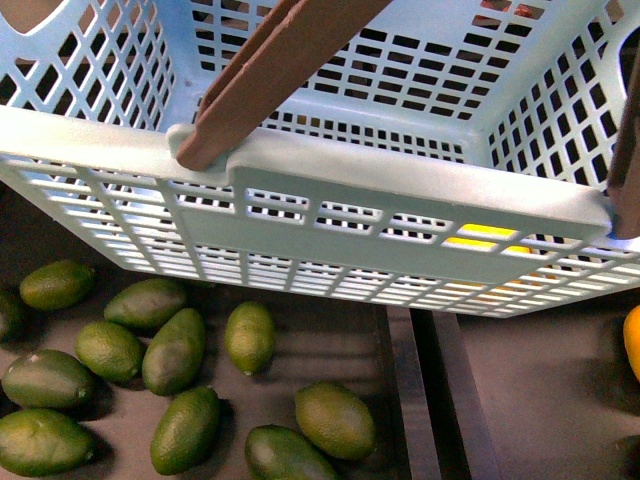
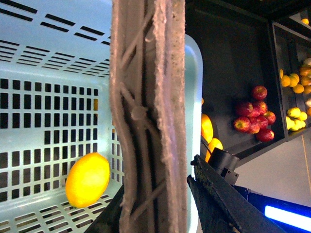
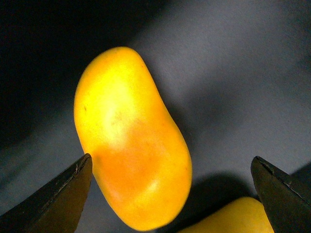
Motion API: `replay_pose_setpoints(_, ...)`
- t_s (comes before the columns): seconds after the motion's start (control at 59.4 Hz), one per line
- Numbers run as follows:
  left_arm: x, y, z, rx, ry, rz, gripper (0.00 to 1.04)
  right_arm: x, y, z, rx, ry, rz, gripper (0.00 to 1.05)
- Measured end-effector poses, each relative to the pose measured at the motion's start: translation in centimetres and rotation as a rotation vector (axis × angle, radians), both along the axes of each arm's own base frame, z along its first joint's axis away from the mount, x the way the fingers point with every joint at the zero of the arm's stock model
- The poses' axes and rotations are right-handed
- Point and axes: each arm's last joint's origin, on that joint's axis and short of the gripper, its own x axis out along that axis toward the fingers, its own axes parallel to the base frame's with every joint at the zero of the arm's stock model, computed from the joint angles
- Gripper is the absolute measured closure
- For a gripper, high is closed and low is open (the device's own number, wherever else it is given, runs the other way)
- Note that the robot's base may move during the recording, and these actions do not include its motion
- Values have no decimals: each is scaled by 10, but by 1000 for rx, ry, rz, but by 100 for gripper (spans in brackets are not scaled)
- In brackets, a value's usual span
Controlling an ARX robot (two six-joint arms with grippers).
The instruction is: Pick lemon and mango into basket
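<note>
The turquoise basket (image 1: 400, 190) hangs close in the front view and fills its top half. My left gripper (image 2: 155, 204) is shut on its brown handle (image 2: 146, 116). The lemon (image 2: 88, 179) lies on the basket's slotted floor, and its yellow shows through the wall slots (image 1: 485, 232). My right gripper (image 3: 170, 167) is open, just above a yellow-orange mango (image 3: 131, 141) that lies on a dark surface. The mango sits between the fingertips, nearer one of them, and neither touches it. The right arm does not show in the front view.
Several dark green oval fruits (image 1: 175, 350) lie in a dark bin under the basket, with a divider (image 1: 425, 390) to their right. A second yellow fruit (image 3: 233, 218) lies beside the mango. Red apples (image 2: 255, 116) and more yellow fruits (image 2: 294, 82) fill neighbouring bins.
</note>
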Motion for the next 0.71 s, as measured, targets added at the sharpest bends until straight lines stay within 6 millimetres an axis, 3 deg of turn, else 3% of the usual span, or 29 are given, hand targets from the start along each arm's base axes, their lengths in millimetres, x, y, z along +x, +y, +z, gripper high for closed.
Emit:
replay_pose_setpoints(0.387,0,0,0,2,-2,0,79,26,8,-9,18,-1,-13,9)
replay_pose_setpoints(0.707,0,0,0,0,0,-2,79,33,18,-19,28,28,-13,9)
